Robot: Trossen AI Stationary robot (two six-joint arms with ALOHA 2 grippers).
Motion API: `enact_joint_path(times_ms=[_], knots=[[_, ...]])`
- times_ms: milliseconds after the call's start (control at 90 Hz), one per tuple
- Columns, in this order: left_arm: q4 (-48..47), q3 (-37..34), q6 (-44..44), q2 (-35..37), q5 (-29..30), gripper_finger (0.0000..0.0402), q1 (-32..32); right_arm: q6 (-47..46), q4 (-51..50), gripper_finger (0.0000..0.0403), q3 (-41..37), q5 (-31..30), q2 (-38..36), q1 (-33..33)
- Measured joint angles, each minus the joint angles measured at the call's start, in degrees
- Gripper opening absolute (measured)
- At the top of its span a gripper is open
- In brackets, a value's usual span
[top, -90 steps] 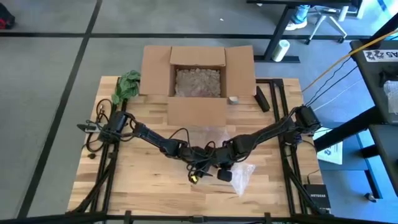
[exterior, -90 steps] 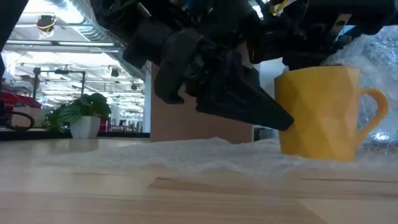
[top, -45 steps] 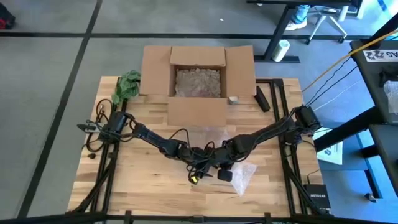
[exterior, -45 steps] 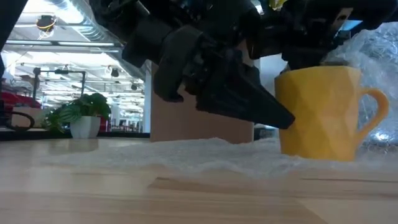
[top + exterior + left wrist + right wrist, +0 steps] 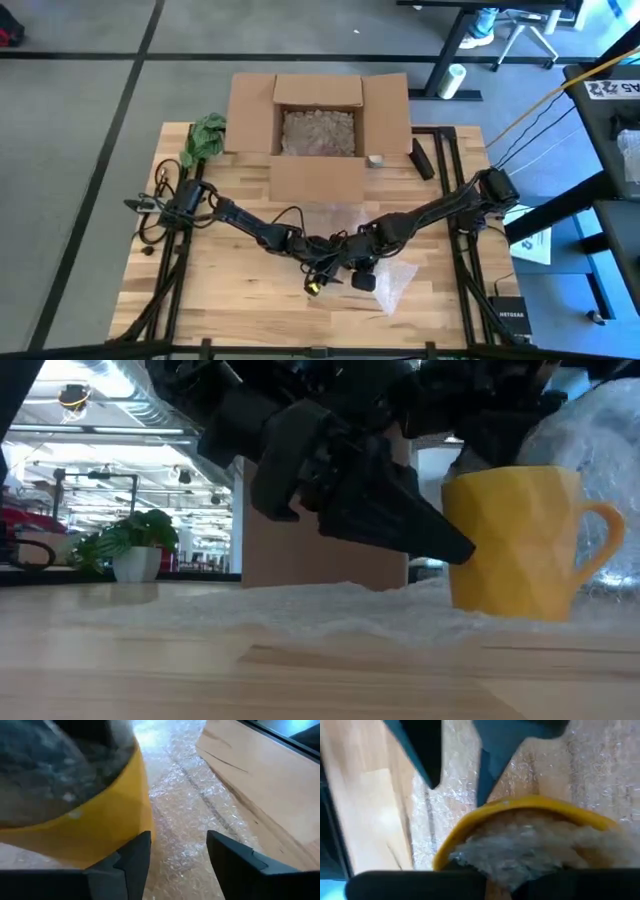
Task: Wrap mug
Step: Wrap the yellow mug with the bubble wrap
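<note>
One yellow mug (image 5: 515, 540) stands upright on one sheet of bubble wrap (image 5: 300, 605) on the desk (image 5: 200, 680), stuffed with wrap. The left tool (image 5: 175, 855), fingers parted, sits just beside the mug's base. The right tool (image 5: 460, 880) hovers over the mug's rim; its grip cannot be made out.

Yellow mug (image 5: 512, 540): you have one.
Bubble wrap sheet (image 5: 392, 283): you see one.
Cardboard box (image 5: 318, 131): you have one, open.
Robot arms: you count two.
Small potted plant (image 5: 134, 546): one.
White roll (image 5: 451, 81): one.
</note>
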State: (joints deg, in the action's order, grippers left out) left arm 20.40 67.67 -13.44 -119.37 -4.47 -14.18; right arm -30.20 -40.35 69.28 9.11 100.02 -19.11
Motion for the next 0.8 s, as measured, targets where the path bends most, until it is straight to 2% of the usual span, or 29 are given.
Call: enact_joint_path(times_ms=[456,622,800], knots=[[-0.2,-0.1,0.0,-0.2,-0.1,0.0177,-0.1,0.3,-9.9,0.0032,5.4,-4.1,-0.7,0.0],[-0.2,-0.1,0.0,-0.1,-0.2,0.0177,-0.1,0.3,-10.9,0.0005,5.4,-4.4,-0.7,0.0],[-0.3,-0.1,-0.3,0.3,-0.2,0.0177,-0.4,0.5,-10.7,0.0001,5.4,-4.4,-0.7,0.0]])
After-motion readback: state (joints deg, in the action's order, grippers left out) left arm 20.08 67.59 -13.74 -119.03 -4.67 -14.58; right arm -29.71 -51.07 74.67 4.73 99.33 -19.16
